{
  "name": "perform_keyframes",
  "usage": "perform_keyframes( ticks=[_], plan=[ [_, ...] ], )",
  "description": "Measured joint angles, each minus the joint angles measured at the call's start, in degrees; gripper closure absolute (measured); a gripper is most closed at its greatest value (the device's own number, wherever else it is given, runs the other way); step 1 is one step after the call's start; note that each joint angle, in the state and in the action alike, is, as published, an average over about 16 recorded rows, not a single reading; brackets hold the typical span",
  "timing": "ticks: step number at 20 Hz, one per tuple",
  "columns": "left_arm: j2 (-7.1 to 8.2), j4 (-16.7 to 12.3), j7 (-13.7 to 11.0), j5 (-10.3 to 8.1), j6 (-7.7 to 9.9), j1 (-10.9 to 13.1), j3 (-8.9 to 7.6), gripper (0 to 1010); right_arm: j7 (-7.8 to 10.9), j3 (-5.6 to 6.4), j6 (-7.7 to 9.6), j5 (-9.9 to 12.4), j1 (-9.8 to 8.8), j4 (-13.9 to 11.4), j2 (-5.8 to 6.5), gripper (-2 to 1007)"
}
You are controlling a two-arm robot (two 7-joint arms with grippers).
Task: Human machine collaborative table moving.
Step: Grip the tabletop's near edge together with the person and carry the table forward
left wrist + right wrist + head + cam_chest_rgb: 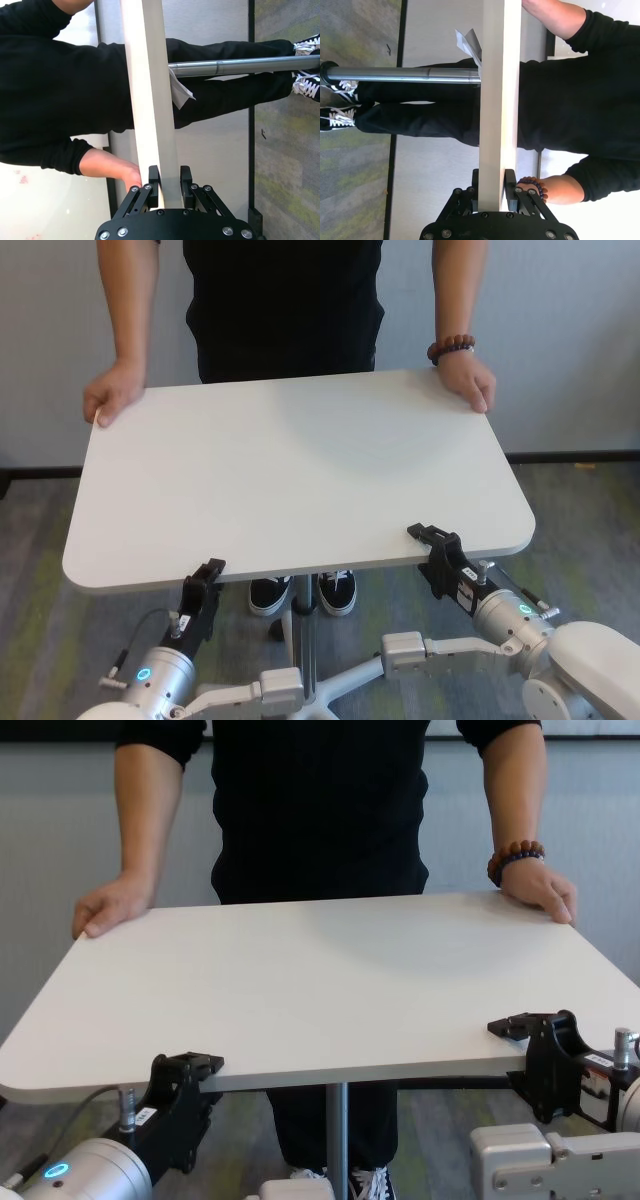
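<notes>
The large matte white rectangular tabletop with rounded corners [300,480] lies with its long axis across the robot, carried between two parties. At its near edge the black left gripper [170,181] and black right gripper [493,184] each pinch the thin edge, one finger above and one below. At the far corners the person in a black shirt [285,305] grips it with both hands, a beaded bracelet [451,345] on one wrist. Below, a grey metal pole [338,1140] drops toward grey-green carpet [590,520], with a pale wall behind.
</notes>
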Motion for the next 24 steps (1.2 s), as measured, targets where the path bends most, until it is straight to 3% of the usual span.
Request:
perform_keyframes(
  ticks=[10,19,24],
  plan=[
    [0.09,-0.18,-0.19,0.11,0.04,0.07,-0.07,598,0.12,0.09,0.08,-0.03,-0.09,-0.22,0.08,555],
    [0.26,-0.52,-0.26,0.23,0.29,0.27,-0.13,322,0.17,0.14,0.12,-0.02,-0.14,-0.33,0.14,267],
    [1.13,-2.86,-0.03,0.22,1.22,1.84,-0.75,170,0.24,0.28,0.04,0.26,-0.98,-1.87,0.86,128]
  ],
)
